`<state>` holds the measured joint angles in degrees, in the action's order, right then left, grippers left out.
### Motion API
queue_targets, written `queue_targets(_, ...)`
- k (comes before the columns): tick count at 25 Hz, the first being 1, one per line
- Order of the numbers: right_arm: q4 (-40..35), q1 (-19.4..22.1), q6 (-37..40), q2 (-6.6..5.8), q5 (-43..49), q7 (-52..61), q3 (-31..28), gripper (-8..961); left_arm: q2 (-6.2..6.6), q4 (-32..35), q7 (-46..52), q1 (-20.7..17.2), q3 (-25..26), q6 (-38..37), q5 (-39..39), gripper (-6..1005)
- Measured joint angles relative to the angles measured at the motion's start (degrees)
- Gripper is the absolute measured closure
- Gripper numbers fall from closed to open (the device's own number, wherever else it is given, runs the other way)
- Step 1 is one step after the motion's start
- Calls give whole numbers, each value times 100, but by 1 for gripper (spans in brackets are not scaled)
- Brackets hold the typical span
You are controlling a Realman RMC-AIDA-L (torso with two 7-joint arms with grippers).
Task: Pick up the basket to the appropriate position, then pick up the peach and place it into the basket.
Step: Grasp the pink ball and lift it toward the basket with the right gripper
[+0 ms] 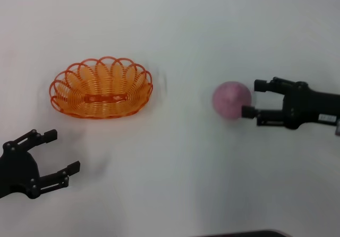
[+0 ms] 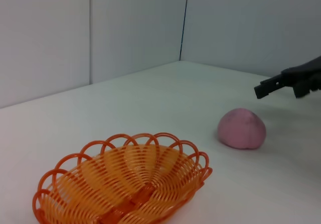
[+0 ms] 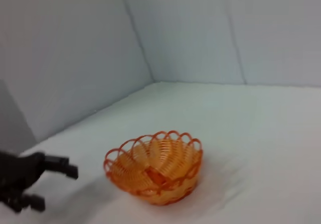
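The orange wire basket (image 1: pixel 101 88) stands empty on the white table at the left centre; it also shows in the left wrist view (image 2: pixel 123 181) and the right wrist view (image 3: pixel 154 166). The dusty-pink peach (image 1: pixel 231 100) lies on the table to the right, also in the left wrist view (image 2: pixel 241 128). My right gripper (image 1: pixel 255 99) is open, its fingertips beside the peach's right side, one above and one below its edge. My left gripper (image 1: pixel 62 152) is open and empty, near the table's front left, below the basket.
The white table (image 1: pixel 175 173) spreads around both objects. Pale walls stand behind it in the wrist views. A dark edge (image 1: pixel 244 234) shows at the bottom of the head view.
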<state>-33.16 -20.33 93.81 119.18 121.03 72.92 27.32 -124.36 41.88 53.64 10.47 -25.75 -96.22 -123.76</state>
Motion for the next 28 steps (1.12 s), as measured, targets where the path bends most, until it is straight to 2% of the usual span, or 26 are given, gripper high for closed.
queue_targets(5, -640, -41, 108, -18, 11, 1383, 248, 4, 0, 16, 7, 7, 0, -3, 2, 116)
queue_targets(8, -935, -96, 119, -46, 59, 1935, 511, 4, 0, 37, 7, 7, 0, -13, 2, 116)
queue_targets(12, -1387, -240, 143, -48, 410, 2443, 580, 4, 0, 45, 7, 7, 0, -42, 13, 115)
queue_targets(22, -2218, -612, 311, -52, 989, 2586, 616, 4, 3, 69, 7, 25, 0, -57, 37, 117)
queue_targets(28, -2629, -711, 342, -41, 1278, 2404, 1066, 4, 9, 75, 7, 36, 0, -56, 37, 119)
